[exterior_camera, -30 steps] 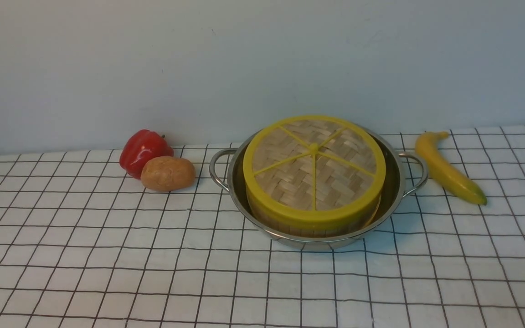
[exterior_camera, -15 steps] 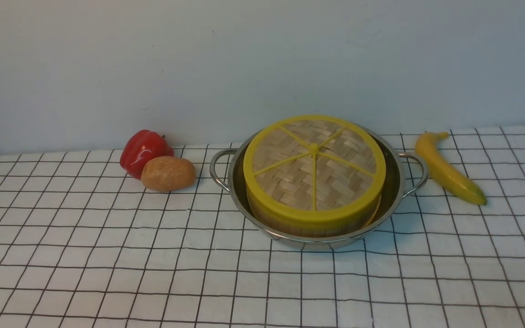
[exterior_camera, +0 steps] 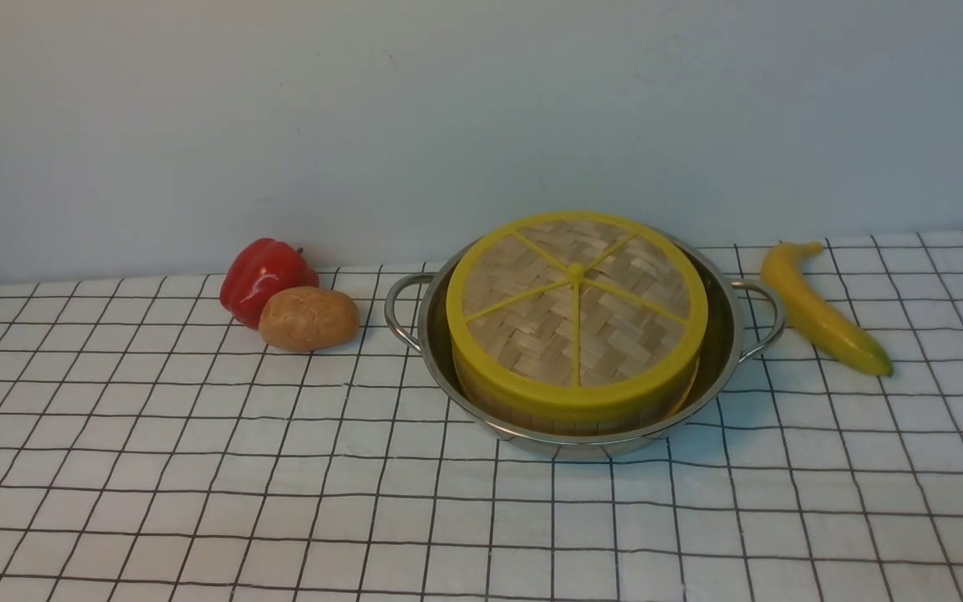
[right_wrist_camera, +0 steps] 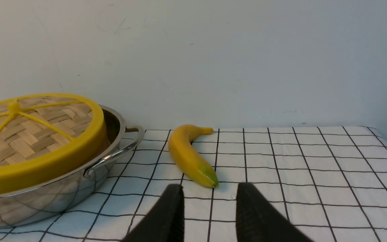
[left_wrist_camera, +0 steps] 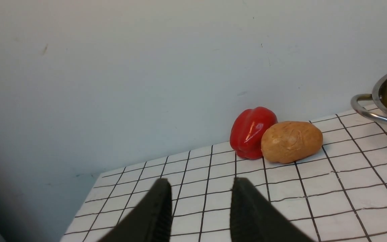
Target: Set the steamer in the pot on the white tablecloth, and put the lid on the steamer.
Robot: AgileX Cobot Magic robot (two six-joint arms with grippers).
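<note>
Both fingers (right_wrist_camera: 176, 205) clear of lid (right_wrist_camera: 29, 134).

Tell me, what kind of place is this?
Probably a staged tabletop test setup with a kitchen theme: a grid cloth against a bare wall, a pot holding a lidded steamer, and loose produce.

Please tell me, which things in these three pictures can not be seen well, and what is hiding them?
- Inside of the steamer, all views: the lid covers it.
- Floor of the pot, front view: the steamer fills it.
- Most of the pot and lid, left wrist view: cut off by the picture's edge.
- Right gripper: absent from the front view.
- Left gripper: only a dark tip at the front view's corner.
</note>
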